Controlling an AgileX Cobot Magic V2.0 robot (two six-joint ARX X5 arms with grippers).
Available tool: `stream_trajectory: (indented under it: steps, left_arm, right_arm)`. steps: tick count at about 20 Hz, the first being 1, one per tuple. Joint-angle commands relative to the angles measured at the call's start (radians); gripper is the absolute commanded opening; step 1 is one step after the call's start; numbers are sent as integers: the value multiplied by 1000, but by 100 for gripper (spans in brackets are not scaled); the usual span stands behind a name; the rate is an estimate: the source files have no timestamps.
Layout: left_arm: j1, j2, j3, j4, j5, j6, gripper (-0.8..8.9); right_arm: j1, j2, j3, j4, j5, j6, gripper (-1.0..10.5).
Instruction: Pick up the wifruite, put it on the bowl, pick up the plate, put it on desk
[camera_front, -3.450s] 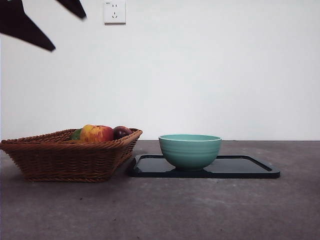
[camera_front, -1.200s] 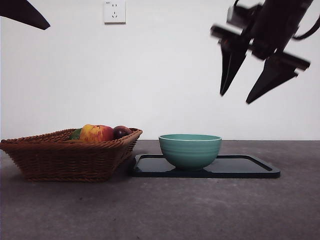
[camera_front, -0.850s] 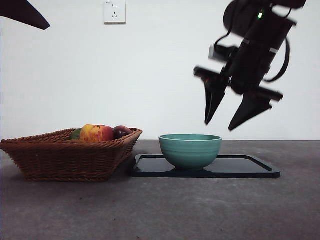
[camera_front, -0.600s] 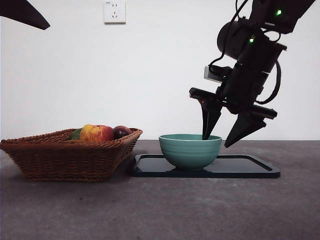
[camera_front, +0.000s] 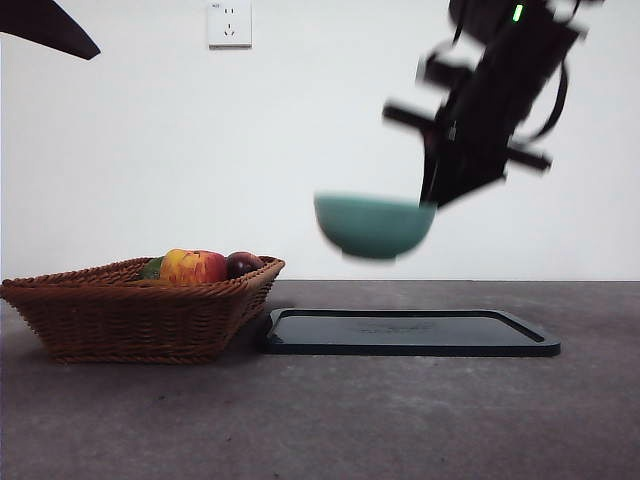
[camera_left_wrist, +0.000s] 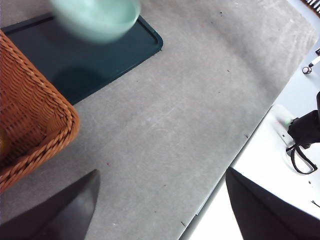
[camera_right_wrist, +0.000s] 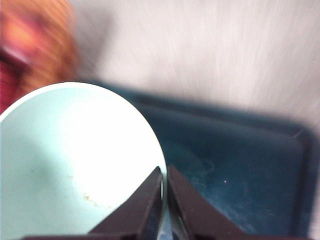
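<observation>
My right gripper (camera_front: 430, 200) is shut on the rim of the teal-green bowl (camera_front: 372, 225) and holds it in the air above the black tray (camera_front: 500, 335). In the right wrist view the jaws (camera_right_wrist: 164, 190) pinch the bowl's edge, and the bowl (camera_right_wrist: 75, 160) looks empty inside. The bowl also shows blurred in the left wrist view (camera_left_wrist: 95, 17). My left gripper (camera_left_wrist: 161, 172) is open and empty, high over the desk (camera_left_wrist: 175, 100); it shows as a black tip (camera_front: 50, 25) at the top left. The fuzzy brown wifruite is hidden from view.
A brown wicker basket (camera_front: 140, 310) stands left of the tray, with a red-yellow apple (camera_front: 192, 266) and a dark purple fruit (camera_front: 243, 263) showing over its rim. The desk's edge runs close by in the left wrist view.
My right gripper came down from the upper right, closed on the bowl's right rim, and lifted the bowl off the tray. The left arm has moved only a little.
</observation>
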Motion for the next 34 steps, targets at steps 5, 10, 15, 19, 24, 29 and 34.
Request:
stream_trajectory:
  steps: [5,10,15,19,24,29,34]
  left_arm:
    - [-5,6,19,10,4,13,404]
    - [-5,6,19,10,4,21,404]
    - [-5,6,19,10,4,21,404]
    - [-5,6,19,10,4,21,404]
    - [-5,6,19,10,4,21,404]
    - [-5,7,19,10,4,20,404]
    - [-5,7,19,7,4,20,404]
  right_arm:
    - [30,-253,26,-204,0,-88,4]
    - [82,-433,19,-414,1,-124,5]
    - [159,-539,-73,-414,16,-118,5]
    - [215,-543,-198,-352,38,-104,5]
    - [274,-533,-394,-163,51,-37,5]
    - [299,-444,-484,-65,53,-15,5]
    - [313,-319,-494,11,53,-14,5]
